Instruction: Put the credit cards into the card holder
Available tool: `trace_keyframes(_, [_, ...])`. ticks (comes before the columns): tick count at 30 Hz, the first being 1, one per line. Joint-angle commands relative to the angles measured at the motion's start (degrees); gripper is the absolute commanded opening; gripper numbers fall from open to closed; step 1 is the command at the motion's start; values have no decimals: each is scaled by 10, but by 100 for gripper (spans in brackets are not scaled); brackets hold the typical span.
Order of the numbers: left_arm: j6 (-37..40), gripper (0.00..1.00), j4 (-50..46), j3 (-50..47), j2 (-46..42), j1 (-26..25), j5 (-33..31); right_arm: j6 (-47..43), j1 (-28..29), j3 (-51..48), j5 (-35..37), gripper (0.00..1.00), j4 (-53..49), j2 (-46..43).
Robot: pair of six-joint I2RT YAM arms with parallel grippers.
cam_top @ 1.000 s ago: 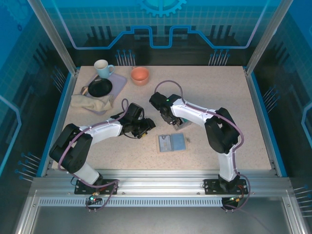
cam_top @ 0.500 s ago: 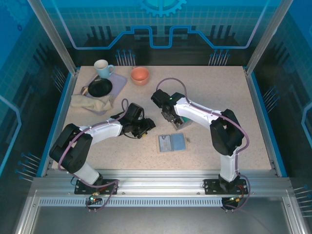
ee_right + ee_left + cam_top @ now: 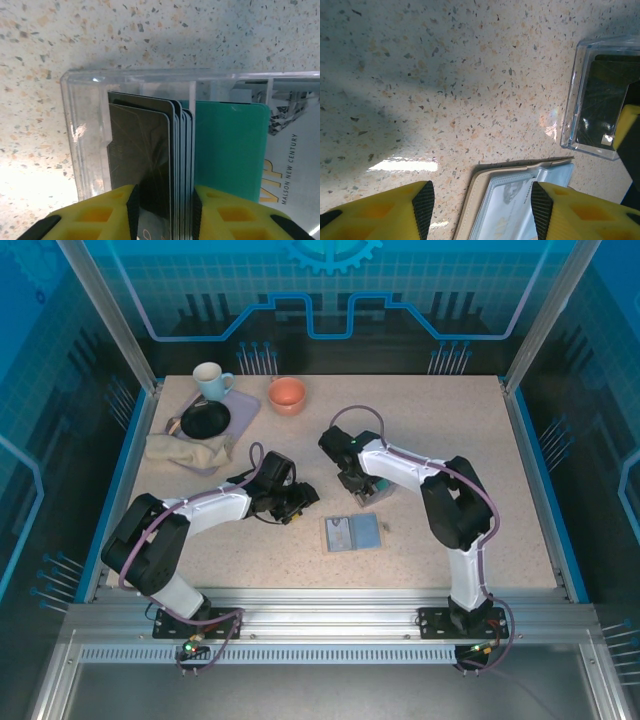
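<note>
The only legible print is on a white card (image 3: 290, 150) just right of a teal card (image 3: 230, 145): "VIP" and "MALSON NEW CENTURY". The left end effector (image 3: 480, 205) is roughly half open and holds nothing. It hovers above an edge of the open card holder (image 3: 520, 200), which lies on the surface (image 3: 445, 75) near the middle. The right end effector (image 3: 165, 210) is narrowly parted around the dark credit cards (image 3: 142, 160) standing in the clear box (image 3: 85, 150) — pinched or merely straddled, I cannot tell.

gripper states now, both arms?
Left gripper: open, empty, by the card holder.
Right gripper: straddling credit cards in the clear box; clamped or not, cannot tell.
</note>
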Motion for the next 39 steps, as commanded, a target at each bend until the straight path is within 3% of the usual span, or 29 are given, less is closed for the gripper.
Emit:
trace_keyframes(1, [3,57,-13,2,1,5,9,20,1,-10,-42,31,-4,15])
trace_keyframes(3, [2,57,-13,1,1,4,9,28,6,-13,-61,24,1,12])
trace_keyframes(18, [3,57,-14,-1,1,4,7,134,55,44,-190,19,5,12])
trace_keyframes(22, [2,57,-13,-4,0,5,7,123,62,56,-130,24,-17,12])
trace_keyframes(25, [1,57,-10,-6,0,5,6,87,63,56,-88,33,-21,10])
trace_keyframes(30, [1,57,-10,-5,-1,4,6,41,66,58,-27,35,-33,16])
trace_keyframes(39, [0,57,-11,-4,-2,5,5,17,69,51,-41,39,-25,21])
